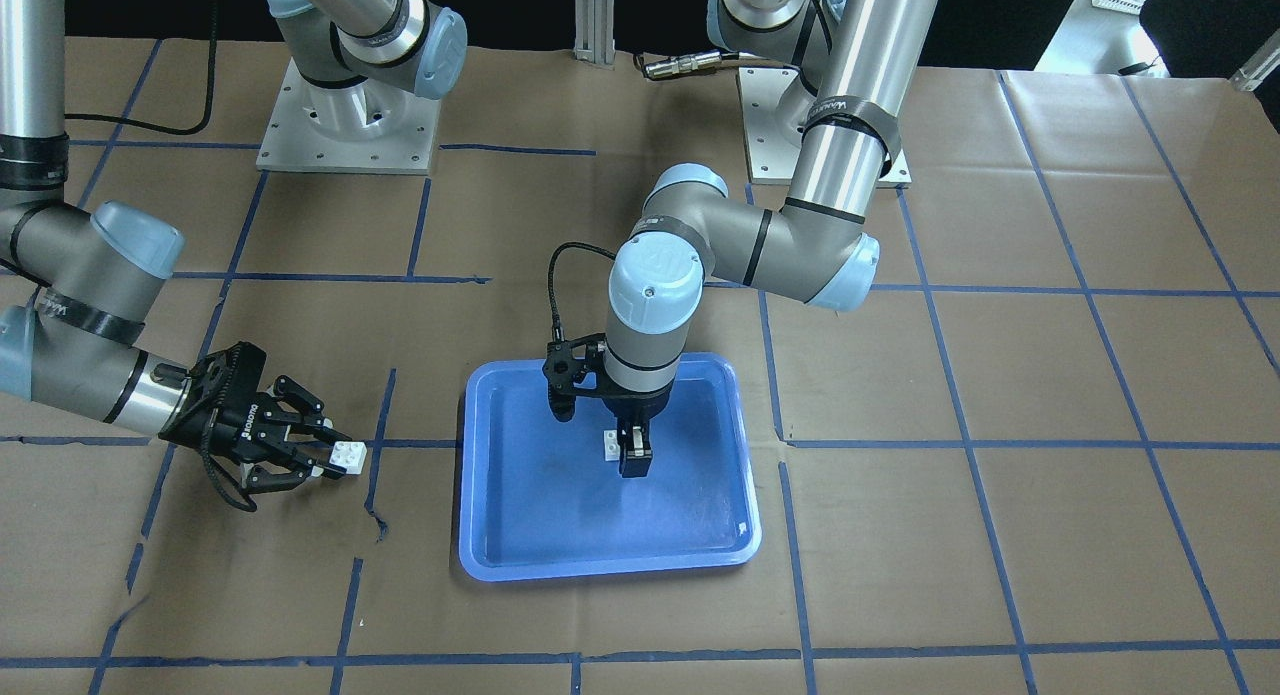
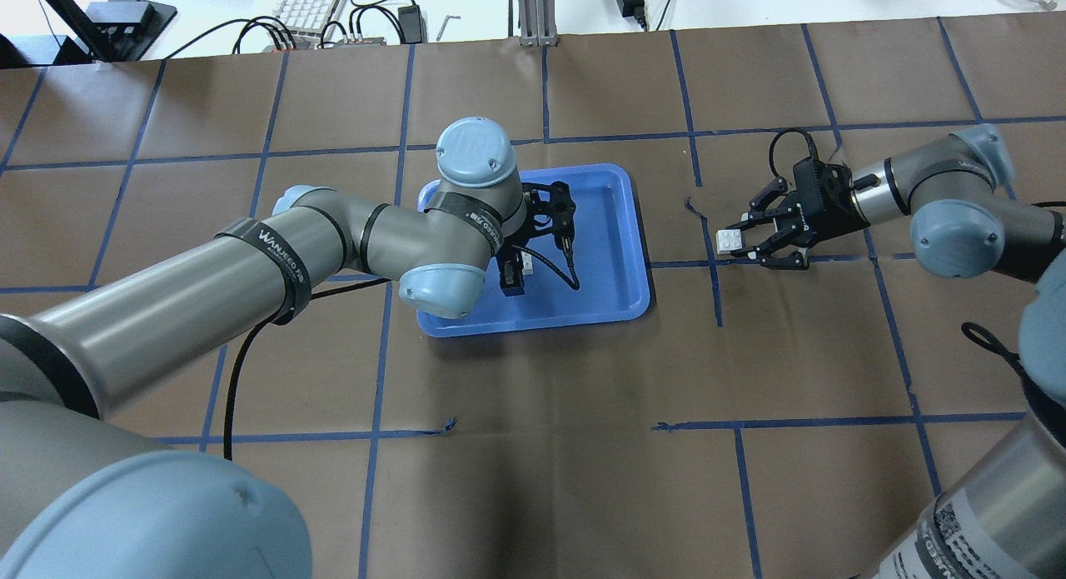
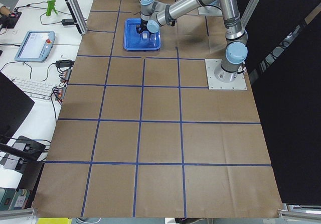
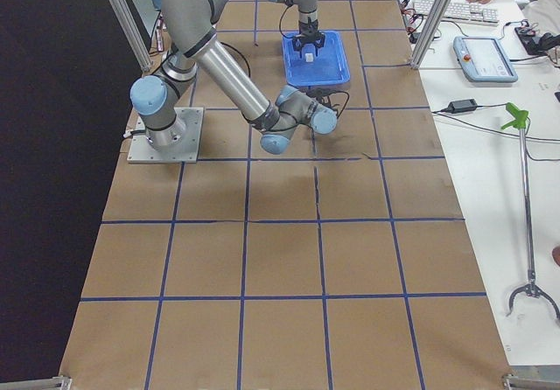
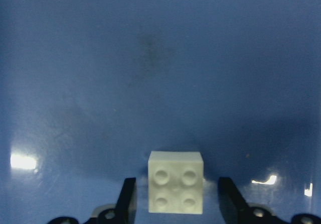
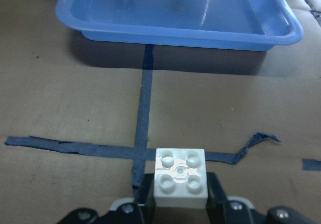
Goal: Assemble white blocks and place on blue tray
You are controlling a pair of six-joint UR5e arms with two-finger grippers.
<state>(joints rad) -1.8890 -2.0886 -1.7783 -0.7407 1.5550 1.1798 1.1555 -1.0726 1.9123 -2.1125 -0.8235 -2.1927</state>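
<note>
The blue tray [image 1: 560, 515] lies at mid-table, also in the overhead view [image 2: 612, 229]. My left gripper [image 1: 636, 460] points straight down into it. In the left wrist view its fingers [image 5: 128, 196] stand apart on either side of one white block [image 5: 175, 181], studs up on the tray floor, with a gap on each side. My right gripper [image 1: 335, 460] is shut on the other white block [image 1: 347, 458] and holds it low over the brown paper beside the tray. That block shows studs up between the pads in the right wrist view [image 6: 180, 179].
Brown paper with blue tape lines [image 6: 143, 108] covers the table. The tray's near rim [image 6: 175, 33] lies ahead of my right gripper. The two arm bases [image 1: 345, 125] stand at the robot's side. Operator gear and a keyboard [image 3: 32, 86] sit off the table.
</note>
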